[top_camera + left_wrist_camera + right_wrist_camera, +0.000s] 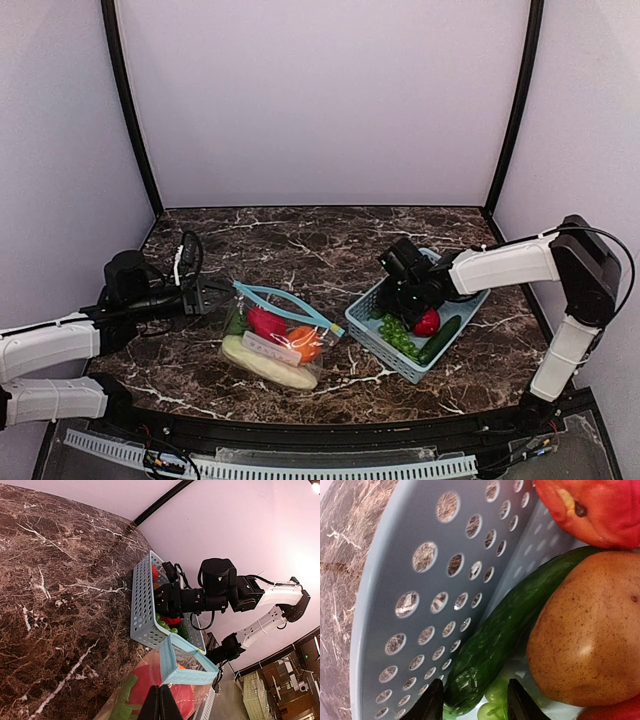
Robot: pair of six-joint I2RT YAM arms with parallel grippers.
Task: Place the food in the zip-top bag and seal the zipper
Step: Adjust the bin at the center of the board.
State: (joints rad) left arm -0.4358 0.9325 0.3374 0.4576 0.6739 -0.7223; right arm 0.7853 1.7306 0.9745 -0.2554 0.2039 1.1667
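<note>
Only the right wrist view shows a potato [585, 630] by the cucumber [495, 645] between the right gripper's [475, 681] spread fingers; the left gripper [160, 694] pinches the gaping, food-filled bag [320, 346].

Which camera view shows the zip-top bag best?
The top external view: the whole zip-top bag lies there, food inside. The left wrist view shows only its open mouth end; the right wrist view shows none of it.

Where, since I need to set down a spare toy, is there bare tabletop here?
The marble table is bare behind the zip-top bag and basket, up to the back wall. Only a narrow strip separates bag and basket. Crowded: the basket, with the right gripper inside, and the bag's mouth, pinched by the left gripper.
</note>
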